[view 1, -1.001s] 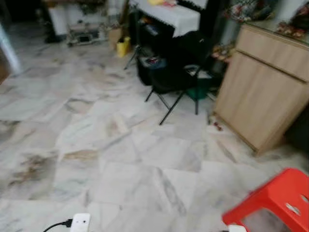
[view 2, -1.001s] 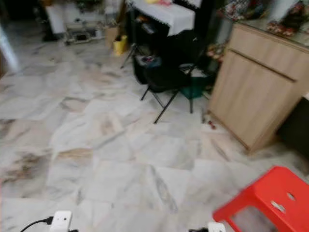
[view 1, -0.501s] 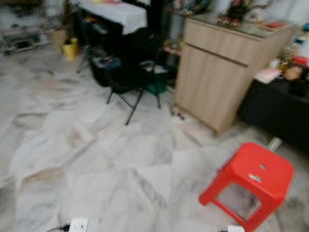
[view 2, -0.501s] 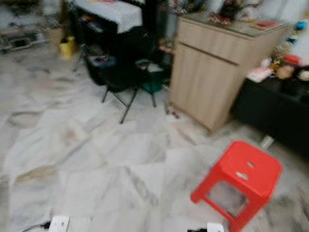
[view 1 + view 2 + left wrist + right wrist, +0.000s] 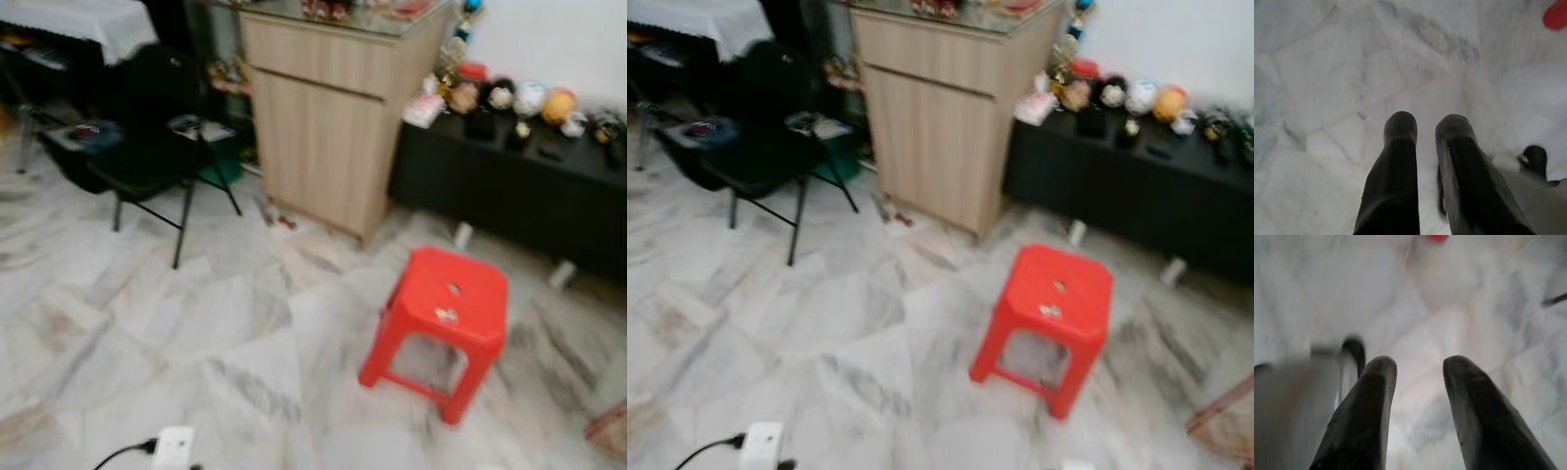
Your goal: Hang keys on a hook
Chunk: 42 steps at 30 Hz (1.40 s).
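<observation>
Marble-tiled floor (image 5: 235,323), grey-veined, blurred in the head views, which suggests the robot is walking or turning. Furnishings: light wood cabinet (image 5: 333,108) against the far wall; low black bench (image 5: 509,196) beside it, carrying a row of small ornaments (image 5: 519,98); black folding chair (image 5: 147,147) left of the cabinet; red plastic stool (image 5: 441,318) standing apart on open floor, a small pale item on its seat too blurred to name; white plug adapter with black cord (image 5: 171,446) at the near edge. Left gripper (image 5: 1425,125): fingers slightly apart, nothing between them, pointed down at bare tile. Right gripper (image 5: 1413,367): fingers apart, likewise empty, over tile. Keys: cannot be made out. Hook: cannot be made out. Step in hand, by judgement: searching the room, before any pickup. Next move calls for steadying the view, locating the keys, perhaps checking the stool seat and bench top, then approaching within reach.
</observation>
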### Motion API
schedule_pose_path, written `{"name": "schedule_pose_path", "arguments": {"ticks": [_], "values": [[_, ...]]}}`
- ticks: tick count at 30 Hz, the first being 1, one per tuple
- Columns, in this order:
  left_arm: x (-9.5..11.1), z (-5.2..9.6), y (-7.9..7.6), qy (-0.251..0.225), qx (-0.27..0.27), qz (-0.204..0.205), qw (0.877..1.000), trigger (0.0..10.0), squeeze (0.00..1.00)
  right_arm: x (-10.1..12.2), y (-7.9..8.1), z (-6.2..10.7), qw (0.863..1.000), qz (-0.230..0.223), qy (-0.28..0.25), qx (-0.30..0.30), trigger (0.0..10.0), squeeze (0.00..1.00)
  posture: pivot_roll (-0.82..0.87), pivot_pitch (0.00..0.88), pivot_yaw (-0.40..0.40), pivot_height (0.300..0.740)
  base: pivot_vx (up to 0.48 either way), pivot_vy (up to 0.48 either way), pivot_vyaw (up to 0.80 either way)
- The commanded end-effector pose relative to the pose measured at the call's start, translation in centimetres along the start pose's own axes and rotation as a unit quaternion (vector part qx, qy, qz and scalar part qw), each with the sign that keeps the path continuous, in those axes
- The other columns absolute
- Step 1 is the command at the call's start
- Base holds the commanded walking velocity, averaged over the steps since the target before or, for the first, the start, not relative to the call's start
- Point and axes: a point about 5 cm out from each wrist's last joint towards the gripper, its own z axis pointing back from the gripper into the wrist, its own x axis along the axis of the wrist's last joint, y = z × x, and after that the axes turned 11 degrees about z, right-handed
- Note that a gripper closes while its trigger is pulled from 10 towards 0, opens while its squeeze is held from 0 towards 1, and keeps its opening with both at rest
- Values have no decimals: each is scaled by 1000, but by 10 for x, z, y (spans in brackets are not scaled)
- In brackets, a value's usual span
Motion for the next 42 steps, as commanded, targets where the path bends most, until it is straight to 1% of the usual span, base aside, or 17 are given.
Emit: {"name": "schedule_pose_path", "arguments": {"ticks": [1, 2, 8, 16, 42], "values": [[-16, 4, 9, 27, 11, -1, 1000, 10000, 0, -7, 7, 1, 1000, -7, 9, 8, 10000, 0, 181, 2, -16, 740, 0, 0, -800], [-15, 4, 9, 26, 12, 2, 1000, 10000, 0, -7, 7, 1, 1000, -7, 8, 9, 10000, 0, 182, 3, -17, 740, 0, 0, -800], [-15, 4, 8, 24, 15, 14, 999, 10000, 0, -6, 6, 1, 1000, -10, 7, 5, 10000, 0, 185, 8, -24, 740, 0, 0, 0], [-15, 4, 6, 21, 13, 21, 999, 10000, 0, -5, 4, 1, 1000, -13, 1, 2, 10000, 0, 182, 14, -28, 740, 0, 0, 0], [-14, 3, 4, 22, 7, 28, 999, 10000, 0, -3, 3, 0, 1000, -10, 0, 1, 10000, 0, 177, 26, -31, 740, 0, 0, 0]]}}
